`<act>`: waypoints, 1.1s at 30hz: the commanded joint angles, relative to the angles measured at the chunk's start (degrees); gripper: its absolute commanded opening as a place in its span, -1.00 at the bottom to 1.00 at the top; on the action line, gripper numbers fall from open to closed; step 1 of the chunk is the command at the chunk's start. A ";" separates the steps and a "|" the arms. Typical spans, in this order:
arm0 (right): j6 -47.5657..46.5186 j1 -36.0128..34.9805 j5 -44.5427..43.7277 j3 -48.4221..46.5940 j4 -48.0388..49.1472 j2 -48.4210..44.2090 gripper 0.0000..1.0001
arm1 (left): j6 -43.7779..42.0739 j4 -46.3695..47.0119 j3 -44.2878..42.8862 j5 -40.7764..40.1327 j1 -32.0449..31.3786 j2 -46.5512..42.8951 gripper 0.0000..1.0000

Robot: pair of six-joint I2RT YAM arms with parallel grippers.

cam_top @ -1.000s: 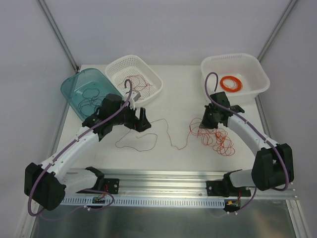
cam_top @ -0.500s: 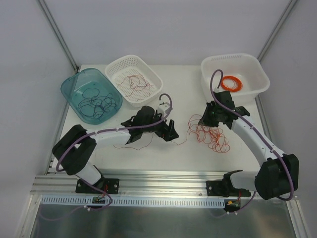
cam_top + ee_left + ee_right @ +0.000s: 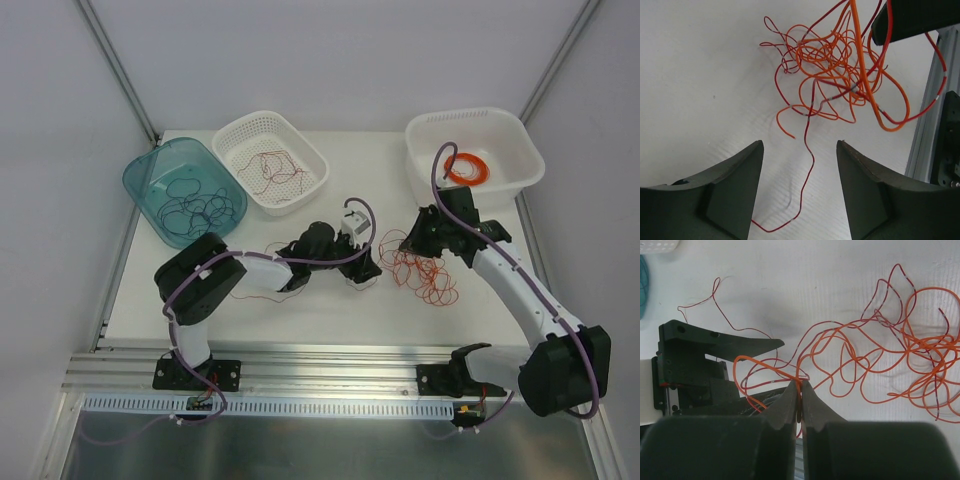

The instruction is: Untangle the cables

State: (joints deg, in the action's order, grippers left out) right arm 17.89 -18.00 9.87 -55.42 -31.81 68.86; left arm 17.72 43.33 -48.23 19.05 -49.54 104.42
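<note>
A tangle of thin red and orange cables point(image 3: 425, 275) lies on the white table between the two arms. My right gripper point(image 3: 800, 387) is shut on orange and red strands at the tangle's upper left, holding them lifted. My left gripper point(image 3: 800, 150) stands open just left of the tangle point(image 3: 835, 65), low over the table. One loose red cable end point(image 3: 807, 165) runs between its fingers point(image 3: 730, 190) without being pinched. The same thin red cable point(image 3: 250, 290) lies under the left arm. In the top view the left gripper point(image 3: 362, 270) sits beside the right gripper point(image 3: 420, 245).
A white basket point(image 3: 300, 135) with red cables stands at the back. A teal tub point(image 3: 140, 175) with dark cables is at the back left. A white tub point(image 3: 520, 150) holds an orange coil point(image 3: 465, 168). An aluminium rail point(image 3: 330, 355) borders the near edge.
My left arm has swung from beside the white basket rightward to the tangle's left edge, and its jaws have narrowed. The right gripper stayed shut on its strands, shifting slightly.
</note>
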 commanded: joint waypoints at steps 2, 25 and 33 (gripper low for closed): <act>1.36 -0.46 1.47 0.40 0.79 -2.32 -0.90 | 1.61 8.78 -3.89 -0.33 -1.26 2.71 0.15; -0.31 7.09 -11.26 6.55 -2.38 -2.15 -0.99 | 4.70 -8.31 13.77 8.80 0.58 -25.91 -1.00; -1.36 13.43 -12.24 8.22 -2.47 1.01 -0.99 | 2.68 -32.59 17.82 3.64 6.54 -52.63 -1.00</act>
State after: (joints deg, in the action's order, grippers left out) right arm 18.55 -8.23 6.09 -47.97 -34.13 68.49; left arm 21.43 23.05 -31.68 23.77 -46.33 59.48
